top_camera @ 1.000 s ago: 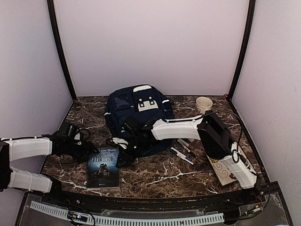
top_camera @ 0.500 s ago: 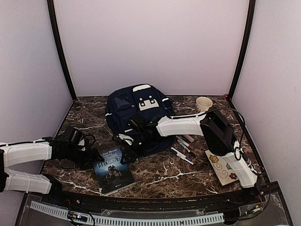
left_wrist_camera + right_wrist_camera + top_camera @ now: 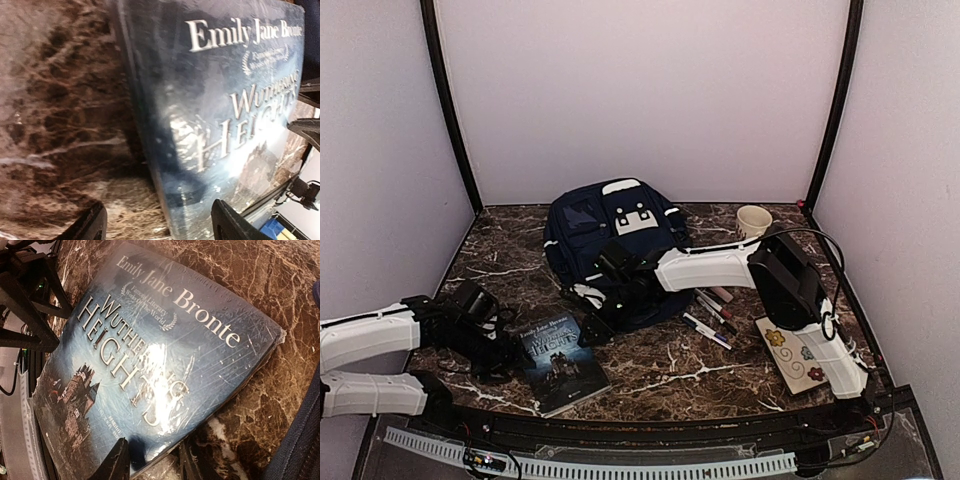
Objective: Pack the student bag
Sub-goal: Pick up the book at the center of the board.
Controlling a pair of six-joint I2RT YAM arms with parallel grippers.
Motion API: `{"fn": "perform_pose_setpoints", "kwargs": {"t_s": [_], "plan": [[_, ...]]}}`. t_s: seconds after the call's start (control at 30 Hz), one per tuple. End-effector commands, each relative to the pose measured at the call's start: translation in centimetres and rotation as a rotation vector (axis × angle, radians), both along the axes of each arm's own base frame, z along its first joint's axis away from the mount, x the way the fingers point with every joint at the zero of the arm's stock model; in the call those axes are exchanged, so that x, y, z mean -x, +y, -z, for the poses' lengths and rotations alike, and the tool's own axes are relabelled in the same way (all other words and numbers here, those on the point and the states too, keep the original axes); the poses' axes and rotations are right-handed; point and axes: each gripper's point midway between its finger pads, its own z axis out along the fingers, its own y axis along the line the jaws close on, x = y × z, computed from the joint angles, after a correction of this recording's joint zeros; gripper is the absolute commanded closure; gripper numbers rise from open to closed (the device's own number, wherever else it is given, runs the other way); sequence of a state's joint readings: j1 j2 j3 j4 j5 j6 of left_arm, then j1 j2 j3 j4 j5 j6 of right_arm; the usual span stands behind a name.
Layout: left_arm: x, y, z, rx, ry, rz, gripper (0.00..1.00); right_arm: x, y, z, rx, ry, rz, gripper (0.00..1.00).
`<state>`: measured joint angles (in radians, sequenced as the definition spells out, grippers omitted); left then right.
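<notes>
The student bag [image 3: 615,245], navy with a white front patch, lies at the back centre of the marble table [image 3: 670,375]; its fabric shows at the right edge [image 3: 306,440] of the right wrist view. A blue book, "Wuthering Heights" [image 3: 563,360] [image 3: 150,365] [image 3: 235,125], lies askew in front of it. My right gripper [image 3: 595,328] [image 3: 152,462] is open and straddles the book's near-bag edge, one finger over the cover and one beside it. My left gripper [image 3: 505,345] [image 3: 162,227] is open wide across the book's opposite edge, low over the table.
Several pens and markers [image 3: 713,315] lie right of the bag. A paper cup [image 3: 754,221] stands at the back right. A cream card with flower shapes [image 3: 798,358] lies at the right front. White walls enclose the table; a black rail [image 3: 620,425] runs along the front.
The book has turned, its lower end swinging right. My left gripper has moved nearer to the book's edge. The right jaws have narrowed around the other edge.
</notes>
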<state>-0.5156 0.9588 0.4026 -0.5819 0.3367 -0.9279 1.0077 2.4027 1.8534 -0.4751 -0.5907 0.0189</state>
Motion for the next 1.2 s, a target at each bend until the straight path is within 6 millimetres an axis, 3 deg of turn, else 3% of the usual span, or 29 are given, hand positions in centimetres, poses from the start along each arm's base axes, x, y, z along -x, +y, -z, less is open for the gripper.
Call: {"fn": "perform_pose_setpoints", "kwargs": {"t_s": [0.0,0.2,0.37,0.5,0.67,0.8,0.93,1.07,1.17], "plan": [[1.4,-0.8,1.3,0.069,0.046,-0.037,0.26,-0.6,-6.4,9.3,0.328,0.030,0.097,0.67],[-0.3,-2.4,0.8,0.207,-0.078,-0.113,0.27,0.4,-7.9,11.7,0.381,0.084,0.100,0.68],[-1.8,-3.1,0.2,0.302,-0.175,-0.173,0.26,0.9,-8.1,12.7,0.391,0.115,0.096,0.68],[-3.9,-4.4,-2.8,0.371,-0.321,-0.150,0.25,1.1,-8.0,13.1,0.396,0.130,0.090,0.68],[-6.5,-6.0,-7.9,0.467,-0.490,-0.121,0.27,1.1,-7.9,12.8,0.386,0.129,0.088,0.68],[-7.3,-7.2,-11.1,0.557,-0.571,-0.128,0.32,0.9,-7.8,12.5,0.379,0.120,0.094,0.68],[-7.7,-7.1,-11.5,0.499,-0.576,-0.113,0.42,0.5,-7.9,12.4,0.384,0.106,0.109,0.67],[-7.8,-7.5,-12.6,0.550,-0.577,-0.146,0.59,0.5,-7.9,12.5,0.386,0.108,0.113,0.67],[-8.1,-7.6,-13.9,0.558,-0.581,-0.155,0.59,0.6,-7.9,12.5,0.384,0.113,0.113,0.66]]}}
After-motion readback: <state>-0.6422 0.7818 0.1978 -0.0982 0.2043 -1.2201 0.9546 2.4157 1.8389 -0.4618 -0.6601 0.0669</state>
